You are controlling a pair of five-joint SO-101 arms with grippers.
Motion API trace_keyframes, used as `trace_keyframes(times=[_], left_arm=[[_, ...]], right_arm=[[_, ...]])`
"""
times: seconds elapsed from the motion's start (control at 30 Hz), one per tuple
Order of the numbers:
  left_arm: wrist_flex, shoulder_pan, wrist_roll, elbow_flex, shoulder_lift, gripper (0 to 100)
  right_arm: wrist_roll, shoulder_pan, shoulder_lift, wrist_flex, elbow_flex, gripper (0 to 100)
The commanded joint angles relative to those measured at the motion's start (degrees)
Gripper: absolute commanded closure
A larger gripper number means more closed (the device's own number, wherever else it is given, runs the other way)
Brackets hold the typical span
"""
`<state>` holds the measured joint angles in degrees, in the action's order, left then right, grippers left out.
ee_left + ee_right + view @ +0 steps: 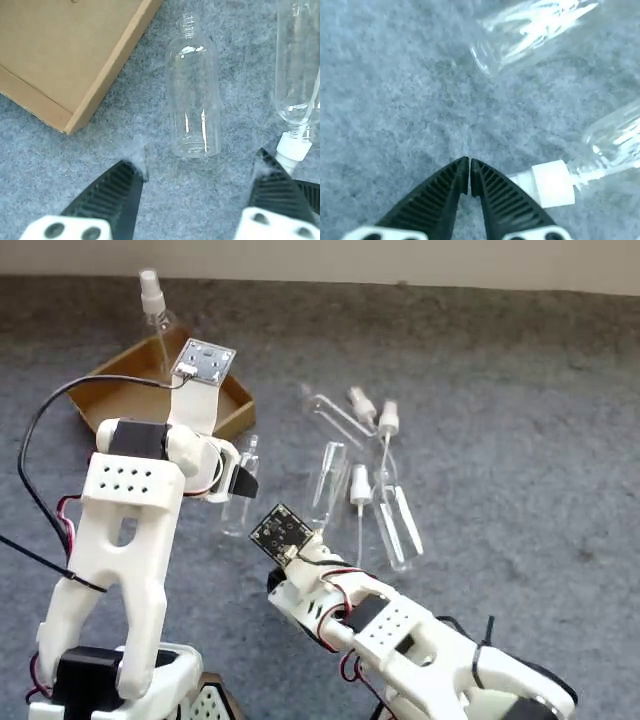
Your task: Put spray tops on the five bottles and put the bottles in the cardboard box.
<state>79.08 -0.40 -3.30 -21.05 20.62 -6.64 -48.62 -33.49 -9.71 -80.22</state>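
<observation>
Jaws of the left gripper (200, 162) stand spread wide and empty, just short of the base of a bottle (194, 100). This bottle lies on its side on the carpet (75, 165) with its neck bare and pointing away, just beside a side wall of the box (111, 70). The spread suits a grasp across the body. It likely needs a top before boxing, so pickup comes first.

Right gripper (470, 165) is clenched on nothing, tips low over the carpet. A spray top (551, 184) lies just beside them and is probably the next part to take; the jaws must part first.

Capped bottle (157, 330) stands upright at the far corner of the box, toward the carpet's far edge, so one unit appears done. Other bottles (398, 525) and tops (388, 418) lie scattered mid-carpet.
</observation>
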Motion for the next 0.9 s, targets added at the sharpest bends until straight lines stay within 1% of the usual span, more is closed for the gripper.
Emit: trace_keyframes(times=[0.0,0.27,0.43,0.5,0.53,0.63,0.7,0.8,0.87], left_arm=[[-1.05,-0.57,0.53,0.22,2.33,72],[-1.14,-0.57,0.44,0.22,2.33,72],[-1.14,-0.57,0.35,0.22,2.33,72],[-1.14,-0.57,0.18,0.22,2.33,72],[-1.14,-0.57,-1.05,0.22,2.33,72],[-1.14,-0.4,-7.91,-0.66,2.42,72],[-1.14,-0.22,-11.16,-1.45,2.59,72],[-1.32,-0.48,-13.01,-1.1,2.33,72],[-2.99,-0.31,-13.36,-1.19,2.42,72]], right_arm=[[0.18,1.19,3.91,2.07,3.38,98.7],[0.18,11.38,4.79,1.54,3.12,98.7],[0.09,15.52,4.79,1.54,2.86,98.7],[0.09,16.92,4.79,-0.22,3.03,98.7],[0.09,17.71,4.79,-2.24,3.21,98.7],[0.09,20.53,4.7,-8.66,3.3,98.7],[0.09,22.46,4.7,-9.89,3.38,98.7],[0.09,25.19,2.77,-10.07,3.3,98.7],[0.18,26.86,-0.31,-10.07,3.3,98.7]])
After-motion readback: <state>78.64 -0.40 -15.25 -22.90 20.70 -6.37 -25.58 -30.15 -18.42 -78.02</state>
